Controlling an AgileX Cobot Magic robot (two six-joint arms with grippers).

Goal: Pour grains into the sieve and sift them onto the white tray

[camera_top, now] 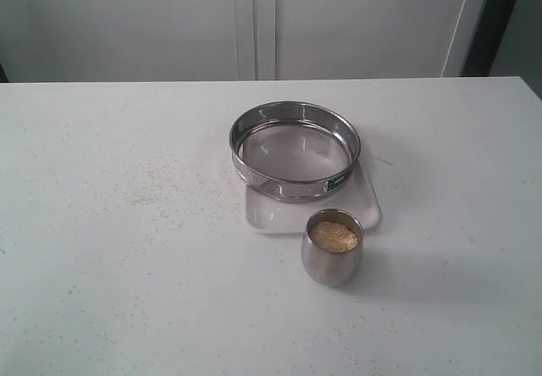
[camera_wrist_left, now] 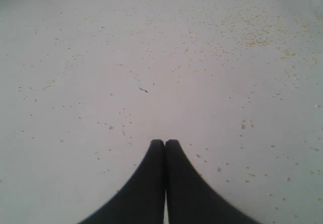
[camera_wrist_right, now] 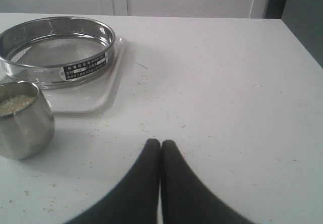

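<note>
The round steel sieve point(camera_top: 295, 149) point(camera_wrist_right: 56, 50) rests on the white tray point(camera_top: 271, 217) point(camera_wrist_right: 96, 97) near the table's middle, its mesh bare. Just in front stands a small steel cup point(camera_top: 332, 247) point(camera_wrist_right: 21, 120) holding the grains point(camera_top: 333, 236) point(camera_wrist_right: 15, 103). Neither arm shows in the exterior view. My left gripper point(camera_wrist_left: 164, 142) is shut and empty over bare tabletop. My right gripper point(camera_wrist_right: 161, 143) is also shut with nothing in it, apart from the cup and to the side of the tray.
Stray grains point(camera_wrist_left: 255, 41) are scattered over the white tabletop point(camera_top: 110, 223), thickest left of the tray. A white wall with panel seams point(camera_top: 254, 20) runs behind the table's far edge. A dark strip point(camera_top: 495, 20) stands at the back right.
</note>
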